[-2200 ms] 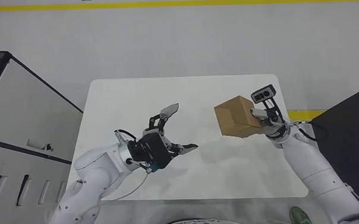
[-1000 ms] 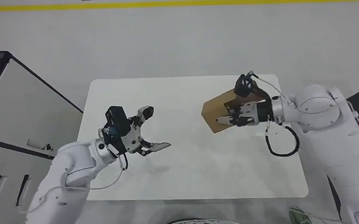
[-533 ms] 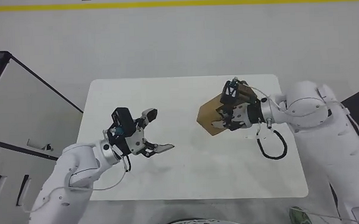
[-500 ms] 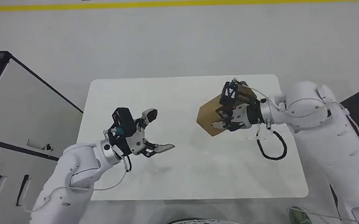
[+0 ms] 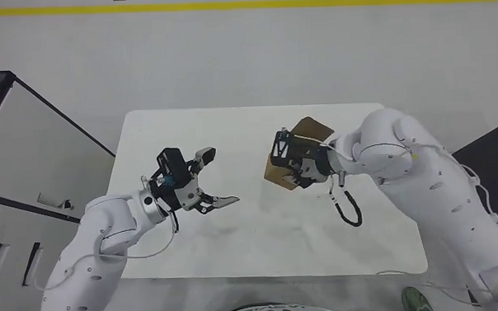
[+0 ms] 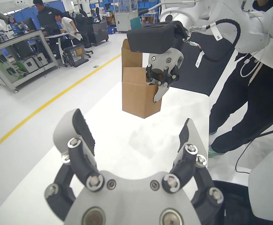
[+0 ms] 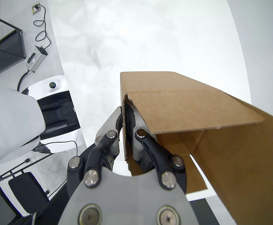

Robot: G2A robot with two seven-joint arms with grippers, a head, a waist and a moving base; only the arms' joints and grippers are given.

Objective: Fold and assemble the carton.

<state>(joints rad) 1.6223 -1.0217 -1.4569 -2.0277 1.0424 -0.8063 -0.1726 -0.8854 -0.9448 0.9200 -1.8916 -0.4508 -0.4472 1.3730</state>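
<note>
One brown carton (image 5: 311,129) is held over the right middle part of the single white counter (image 5: 232,131). From the left wrist view it (image 6: 138,98) looks lifted clear of the surface, open end up and one flap standing upright at its far side. From above, the right arm's wrist covers most of the box, leaving a flap and a lower corner visible. The right pincer (image 5: 289,160) is clamped on one carton wall: its own camera shows the pincer (image 7: 125,110) with one finger outside and one inside the opening, the card edge pinched between the pads, and the carton (image 7: 181,102) cut off at the frame edge. The left pincer (image 5: 217,179) is over the left half of the counter, well apart from the carton. This pincer (image 6: 133,121) has its two fingers spread wide and holds nothing. The carton faces in view are plain brown.
</note>
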